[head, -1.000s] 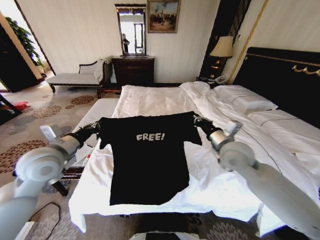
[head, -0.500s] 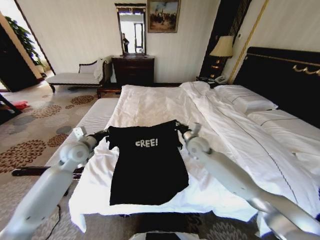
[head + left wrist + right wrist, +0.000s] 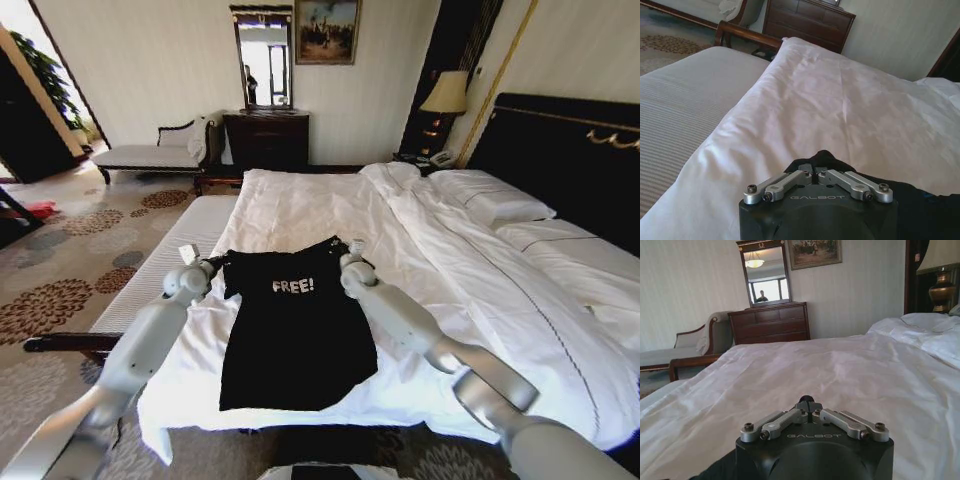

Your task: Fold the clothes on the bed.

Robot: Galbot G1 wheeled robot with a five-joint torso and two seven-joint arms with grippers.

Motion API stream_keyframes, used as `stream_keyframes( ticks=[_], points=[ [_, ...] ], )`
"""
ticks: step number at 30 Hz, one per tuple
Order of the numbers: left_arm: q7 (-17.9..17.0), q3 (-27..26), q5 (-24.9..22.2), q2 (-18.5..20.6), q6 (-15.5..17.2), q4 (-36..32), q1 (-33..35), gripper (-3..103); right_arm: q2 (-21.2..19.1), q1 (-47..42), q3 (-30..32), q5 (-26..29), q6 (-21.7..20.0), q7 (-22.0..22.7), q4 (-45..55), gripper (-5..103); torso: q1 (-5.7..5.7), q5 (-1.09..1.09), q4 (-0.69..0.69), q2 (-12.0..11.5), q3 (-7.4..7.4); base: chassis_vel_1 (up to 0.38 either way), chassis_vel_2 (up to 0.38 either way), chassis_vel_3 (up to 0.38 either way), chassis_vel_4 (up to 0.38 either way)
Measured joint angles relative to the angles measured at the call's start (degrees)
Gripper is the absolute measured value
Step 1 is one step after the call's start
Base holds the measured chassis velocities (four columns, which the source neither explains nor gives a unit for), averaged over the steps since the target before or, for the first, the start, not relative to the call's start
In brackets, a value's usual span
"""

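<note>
while both claws pinch its shoulders, the t-shirt [image 3: 297,335] lies crosswise, collar toward the far wall.

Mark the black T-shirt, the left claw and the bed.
black T-shirt [image 3: 297,345]: head view, plain fabric below the lettering.
left claw [image 3: 815,174]: left wrist view, between its fingertips.
bed [image 3: 300,205]: head view, bare white duvet.

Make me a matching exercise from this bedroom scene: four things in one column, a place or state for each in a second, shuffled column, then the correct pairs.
Things:
1. black T-shirt
2. left gripper
3. table lamp
4. dresser

Places or states:
A. against the far wall, under the mirror
B. beside the dark headboard
C. spread on the white bed, "FREE!" facing up
D. shut on the shirt's shoulder, on the side toward the striped bench

Pairs: 1-C, 2-D, 3-B, 4-A
</note>
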Motion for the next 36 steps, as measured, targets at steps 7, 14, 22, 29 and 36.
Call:
stream_keyframes(
  ticks=[7, 14, 22, 29, 36],
  points=[
    [0.2, 1.26, 0.93, -1.75, -0.01, 7.53, -3.86, 0, 2.05, 0.11, 2.11, -3.85, 1.03, 0.12, -6.25, 0, 0.0, 0.01, 0.0, 0.0, 0.0, 0.0, 0.0, 0.0, 0.0],
    [1.71, 1.54, 2.72, -3.68, -1.25, 12.9, -7.27, 0, 4.11, 2.68, 3.36, -5.73, 3.0, -2.38, -12.63, 0, -0.01, 0.01, -0.01, 0.01, -0.01, 0.0, 0.0, 0.0, 0.0],
    [3.7, 2.72, 5.5, -6.15, -3.69, 17.36, -9.65, -2, 6.34, 4.84, 3.49, -8.24, 3.89, -4.65, -18.87, 0, -0.01, 0.02, 0.0, 0.0, -0.01, 0.0, 0.0, 0.0, 0.0],
    [3.75, 1.77, 5.01, -5.61, -3.86, 16.18, -7.8, 18, 4.43, 3.1, 4.33, -9.54, 3.73, -4.09, -15.48, 16, 0.0, 0.02, -0.02, 0.01, 0.0, 0.0, 0.0, 0.0, 0.0],
    [2.91, -2.37, -0.07, -2.15, -1.12, 12.99, -5.37, 44, 0.6, 2.18, 5.69, -10.04, 4.43, -2.22, -9.57, 43, -0.01, 0.02, 0.0, 0.01, -0.02, 0.0, 0.0, 0.0, 0.0]
  ],
)
